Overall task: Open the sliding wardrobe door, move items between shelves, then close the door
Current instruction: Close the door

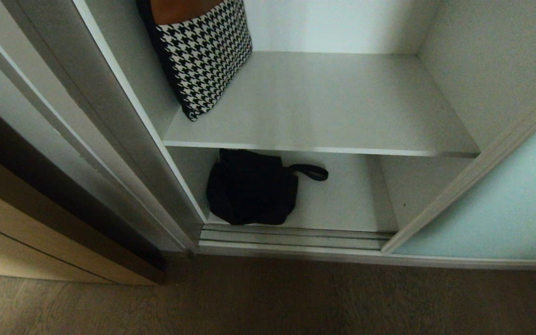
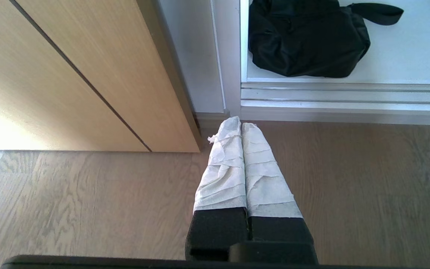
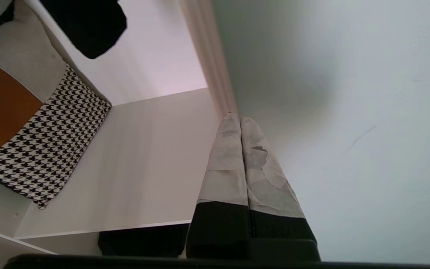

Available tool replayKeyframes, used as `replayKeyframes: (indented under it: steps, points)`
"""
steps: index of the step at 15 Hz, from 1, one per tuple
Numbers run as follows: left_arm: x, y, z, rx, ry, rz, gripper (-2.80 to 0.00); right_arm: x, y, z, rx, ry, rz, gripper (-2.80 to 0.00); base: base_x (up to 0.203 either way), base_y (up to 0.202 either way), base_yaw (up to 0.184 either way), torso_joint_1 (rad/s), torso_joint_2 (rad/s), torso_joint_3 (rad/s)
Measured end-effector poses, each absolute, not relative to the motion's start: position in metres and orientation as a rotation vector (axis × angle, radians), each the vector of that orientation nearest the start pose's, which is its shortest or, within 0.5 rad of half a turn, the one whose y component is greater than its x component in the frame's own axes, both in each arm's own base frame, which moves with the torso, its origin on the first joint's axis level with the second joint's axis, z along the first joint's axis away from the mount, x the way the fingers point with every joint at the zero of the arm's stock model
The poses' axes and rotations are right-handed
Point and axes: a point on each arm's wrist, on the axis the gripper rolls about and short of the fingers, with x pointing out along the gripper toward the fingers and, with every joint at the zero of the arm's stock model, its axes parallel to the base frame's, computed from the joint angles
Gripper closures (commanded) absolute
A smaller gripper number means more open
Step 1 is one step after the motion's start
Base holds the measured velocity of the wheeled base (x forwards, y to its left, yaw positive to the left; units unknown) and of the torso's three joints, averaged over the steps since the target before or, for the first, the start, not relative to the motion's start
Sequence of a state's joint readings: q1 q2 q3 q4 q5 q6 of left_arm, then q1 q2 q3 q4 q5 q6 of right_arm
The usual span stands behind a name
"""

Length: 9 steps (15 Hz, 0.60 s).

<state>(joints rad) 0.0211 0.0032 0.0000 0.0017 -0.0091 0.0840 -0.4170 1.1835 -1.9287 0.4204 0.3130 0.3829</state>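
Looking into the wardrobe, you find the floppy black fabric bag (image 1: pixel 249 188) on the lower white-grey laminate shelf (image 1: pixel 342 200), left of centre. Your right gripper (image 3: pixel 240 119), jaws pressed together and empty, sits at the frosted pale blue-green sliding door (image 3: pixel 334 112). Your left gripper (image 2: pixel 241 125) hangs closed over the wood-grain floor (image 2: pixel 88 201).

Black bag (image 1: pixel 249 188) at 6 o'clock; black-and-white houndstooth cushion (image 1: pixel 203 56) with an orange-brown top at 11; white-grey shelves (image 1: pixel 324 107); pale blue-green door (image 1: pixel 505 204) at 4; brown wood-grain floor (image 1: pixel 296 298).
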Motion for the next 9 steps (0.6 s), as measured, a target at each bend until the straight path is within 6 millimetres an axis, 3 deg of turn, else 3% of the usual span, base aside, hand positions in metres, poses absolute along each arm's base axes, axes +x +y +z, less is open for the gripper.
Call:
replayKeyframes:
  steps: [9]
  points:
    - [-0.023,-0.001,0.075,0.084,0.005,0.012,0.00,0.088,-0.030,0.485,0.267,-0.305,-0.009,0.00,0.000,0.000,0.000,0.000,0.00,0.000]
